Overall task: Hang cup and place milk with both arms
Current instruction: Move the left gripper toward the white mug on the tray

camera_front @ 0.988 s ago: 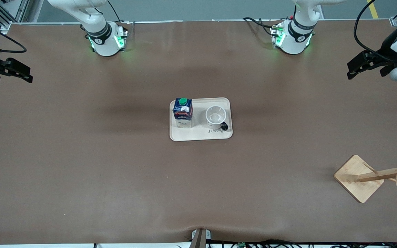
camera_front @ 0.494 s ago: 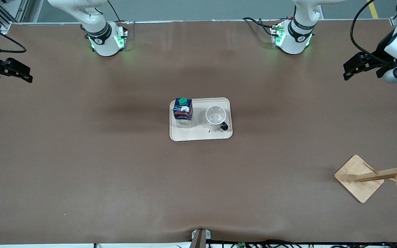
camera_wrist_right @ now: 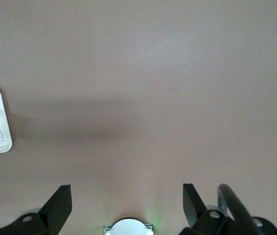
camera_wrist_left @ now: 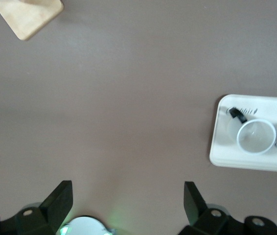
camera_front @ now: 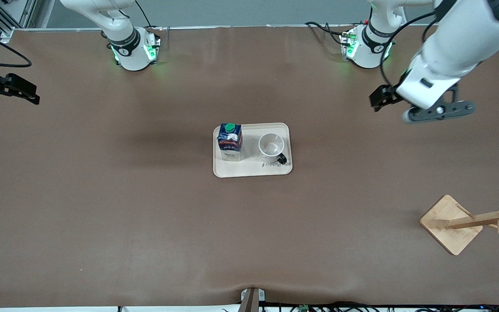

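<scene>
The white cup (camera_front: pixel 271 147) with its black handle (camera_front: pixel 281 160) stands upright on a cream tray (camera_front: pixel 254 171) in the middle of the table. The dark blue milk carton (camera_front: pixel 229 141) with a green cap stands beside it, on the tray's side toward the right arm's end. My left gripper (camera_front: pixel 378 101) is open and empty over bare table toward the left arm's end of the tray. Its wrist view (camera_wrist_left: pixel 127 196) shows the cup (camera_wrist_left: pixel 256 137) and the tray (camera_wrist_left: pixel 220 155). My right gripper (camera_front: pixel 26 93) is open and empty at the right arm's end of the table; it also shows in the right wrist view (camera_wrist_right: pixel 127 196).
A wooden cup rack (camera_front: pixel 487 218) on a square base (camera_front: pixel 451 225) stands near the front camera at the left arm's end; its base corner shows in the left wrist view (camera_wrist_left: pixel 28 17). The tray's corner (camera_wrist_right: pixel 5 142) shows in the right wrist view. The green-lit arm bases (camera_front: pixel 364 47) stand farthest from the front camera.
My left arm has swung in from the left arm's end of the table toward the tray, gripper still open. The right gripper, the cup and the milk have stayed put.
</scene>
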Controlling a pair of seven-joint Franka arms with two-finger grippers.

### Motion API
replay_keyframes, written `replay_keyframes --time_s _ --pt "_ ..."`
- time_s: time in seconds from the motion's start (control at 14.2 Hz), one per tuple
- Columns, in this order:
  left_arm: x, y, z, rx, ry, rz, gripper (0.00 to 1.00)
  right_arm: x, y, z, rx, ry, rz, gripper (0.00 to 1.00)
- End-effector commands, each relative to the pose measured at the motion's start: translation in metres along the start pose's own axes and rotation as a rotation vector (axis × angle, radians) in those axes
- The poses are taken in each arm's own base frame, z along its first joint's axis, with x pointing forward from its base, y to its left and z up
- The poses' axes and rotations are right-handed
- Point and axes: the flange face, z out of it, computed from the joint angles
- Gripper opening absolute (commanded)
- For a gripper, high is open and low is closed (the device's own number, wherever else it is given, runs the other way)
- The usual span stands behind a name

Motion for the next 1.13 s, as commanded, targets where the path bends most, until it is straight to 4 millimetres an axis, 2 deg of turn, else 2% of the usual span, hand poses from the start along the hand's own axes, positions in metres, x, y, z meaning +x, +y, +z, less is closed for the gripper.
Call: replay_keyframes --time_s 0.0,0.28,0.42,0.78,0.92,1.06 --pt "-0.019 0.04 0.045 -0.01 0.018 -0.101 1.0 0.001 -0.001 -0.002 0.02 -0.001 -0.013 1.0" --pt "-0.037 0.077 0.109 -0.03 0.04 -0.175 1.0 0.001 -0.002 0.0 0.02 -0.009 -0.011 1.0" --pt "-0.053 0.102 0.147 -0.048 0.043 -0.194 1.0 0.004 -0.001 0.002 0.02 -0.012 -0.008 1.0" --pt "-0.078 0.166 0.22 -0.133 0.036 -0.285 1.0 0.014 -0.002 0.008 0.019 -0.017 -0.01 1.0" --pt "-0.077 0.181 0.253 -0.127 0.047 -0.336 0.99 0.014 -0.003 0.011 0.017 -0.026 -0.01 1.0" --pt "-0.082 0.2 0.286 -0.137 0.059 -0.369 0.93 0.022 -0.002 0.022 0.007 -0.049 -0.006 1.0"
